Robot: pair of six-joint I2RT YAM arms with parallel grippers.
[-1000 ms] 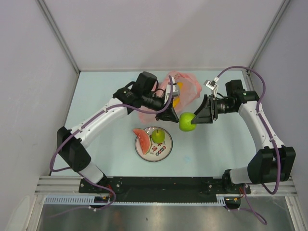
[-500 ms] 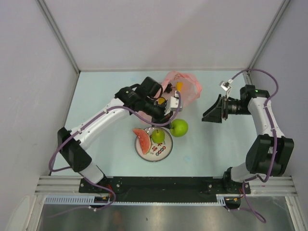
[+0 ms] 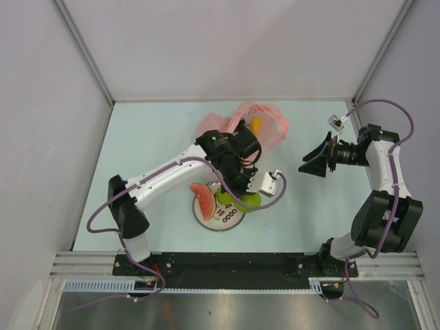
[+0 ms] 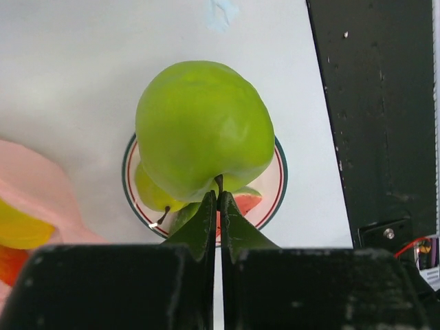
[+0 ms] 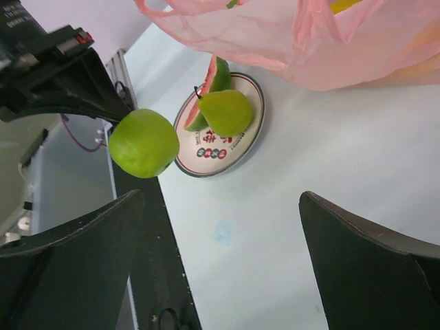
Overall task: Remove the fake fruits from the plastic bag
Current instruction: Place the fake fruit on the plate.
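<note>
Green apple (image 4: 203, 127), likely light, hard and slippery, hangs by its stem from the left gripper's (image 4: 218, 213) pinched fingers above the plate (image 4: 280, 182); the stem looks the surest hold. One pear (image 5: 225, 111) and one watermelon slice (image 5: 214, 79) lie there. One bag (image 5: 275, 34), farther off, holds a yellow piece (image 4: 20, 227) and an orange piece (image 4: 7, 265). Right gripper (image 3: 311, 155) gapes wide, empty.

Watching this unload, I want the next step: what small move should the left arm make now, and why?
Probably lower the green apple onto the plate, then let go. The left fingers pinch its stem, and it hangs above the plate, where a pear and watermelon slice already lie.
</note>
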